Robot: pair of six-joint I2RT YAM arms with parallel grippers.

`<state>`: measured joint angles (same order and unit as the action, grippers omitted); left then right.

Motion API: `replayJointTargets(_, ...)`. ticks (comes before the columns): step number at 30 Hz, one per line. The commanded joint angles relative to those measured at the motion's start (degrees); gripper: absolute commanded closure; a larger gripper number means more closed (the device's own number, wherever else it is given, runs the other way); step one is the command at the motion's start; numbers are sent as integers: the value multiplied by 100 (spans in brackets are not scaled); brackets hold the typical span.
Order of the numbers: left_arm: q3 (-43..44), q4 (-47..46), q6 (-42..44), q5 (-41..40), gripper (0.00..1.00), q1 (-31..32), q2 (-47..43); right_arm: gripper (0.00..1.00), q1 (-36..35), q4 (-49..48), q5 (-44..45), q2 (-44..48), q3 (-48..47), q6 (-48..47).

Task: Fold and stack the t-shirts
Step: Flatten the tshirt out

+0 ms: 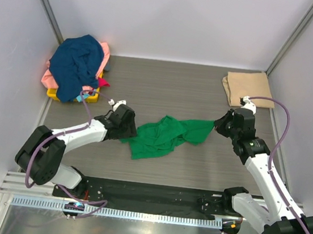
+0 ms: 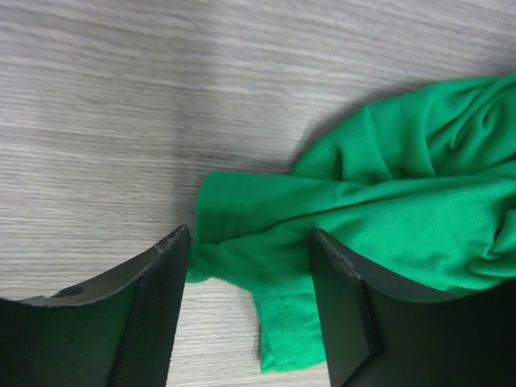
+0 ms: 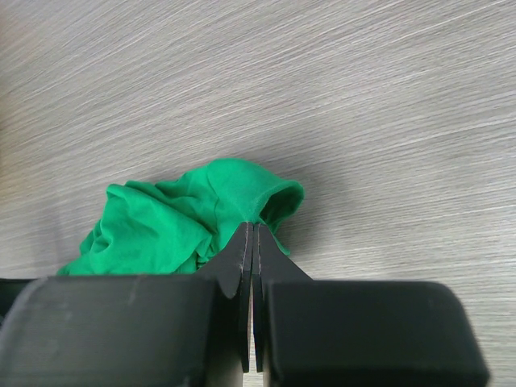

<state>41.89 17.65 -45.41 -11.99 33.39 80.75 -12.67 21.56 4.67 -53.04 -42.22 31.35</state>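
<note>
One green tee [image 1: 165,136], one folded tan tee [image 1: 249,86], one mixed pile [image 1: 76,67].

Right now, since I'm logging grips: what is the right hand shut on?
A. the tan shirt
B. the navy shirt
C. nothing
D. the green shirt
D: the right hand is pinched shut on a fold of the green shirt.

— What sort of place is this?
— A robot lab cell: plain white panel walls [image 1: 174,16] on grey metal corner posts [image 1: 45,3] box in a grey wood-grain tabletop [image 1: 171,90].
— What else?
— Two white-and-black robot arms [image 1: 80,135] [image 1: 271,179] bolted to a black base rail [image 1: 153,193].
</note>
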Motion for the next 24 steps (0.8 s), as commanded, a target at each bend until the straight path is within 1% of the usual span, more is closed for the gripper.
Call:
replayJointTargets(1, -111, -367, -205, 381, 41, -8, -68, 99, 27, -117, 78, -58, -287, -112)
replayJointTargets(2, -180, -428, -266, 486, 47, -8, -94, 99, 36, -126, 70, -66, -296, -103)
replayJointTargets(4, -251, -499, -302, 522, 55, -8, -182, 99, 27, -117, 78, -75, -287, -103)
replayJointTargets(5, -277, -508, -311, 496, 67, -8, -209, 99, 27, -117, 87, -58, -278, -103)
replayJointTargets(6, -295, -517, -302, 487, 74, -8, -218, 99, 27, -117, 87, -66, -278, -112)
replayJointTargets(7, -287, -508, -285, 478, 83, -8, -218, 99, 27, -126, 87, -67, -278, -95)
replayJointTargets(8, -278, -508, -276, 487, 100, -8, -235, 99, 27, -126, 78, -67, -270, -86)
replayJointTargets(10, -217, -491, -197, 539, 100, 1, -270, 99, 27, -117, 69, -58, -270, -68)
replayJointTargets(12, -85, -246, -144, 435, 100, -8, -489, 99, 36, -117, 87, -40, -305, -68)
replayJointTargets(13, 116, -79, -118, 347, 100, -8, -603, 99, 36, -65, 96, -31, -348, -85)
replayJointTargets(14, 274, 366, -39, 225, 100, -8, -735, 99, 62, -12, 96, 3, -505, -94)
replayJointTargets(15, 441, 606, 23, 23, 100, -8, -1084, 99, 63, 49, 131, 21, -620, -120)
replayJointTargets(16, 843, 1095, 84, -109, 100, -8, -1262, 99, 63, 215, 166, 47, -900, -173)
replayJointTargets(18, 1293, 1599, 260, -355, 100, -16, -1779, 99, 71, 409, 262, 83, -1261, -244)
replayJointTargets(19, 1574, 2054, 313, -600, 100, -16, -1947, 99, 71, 636, 341, 109, -1463, -296)
replayJointTargets(20, 2055, 2267, 435, -681, 100, -16, -2080, 99, 71, 752, 394, 118, -1874, -357)
replayJointTargets(21, 2339, 2461, 488, -778, 100, -16, -2185, 99, 80, 857, 429, 135, -2087, -367)
replayJointTargets(22, 2594, 2828, 533, -918, 100, -16, -2378, 99, 63, 1076, 491, 153, -2515, -393)
replayJointTargets(23, 3084, 2997, 568, -980, 100, -16, -2441, 99, 80, 1183, 509, 179, -2728, -411)
replayJointTargets(24, 3323, 3173, 629, -1024, 100, -16, -2511, 99, 80, 1297, 535, 214, -2948, -419)
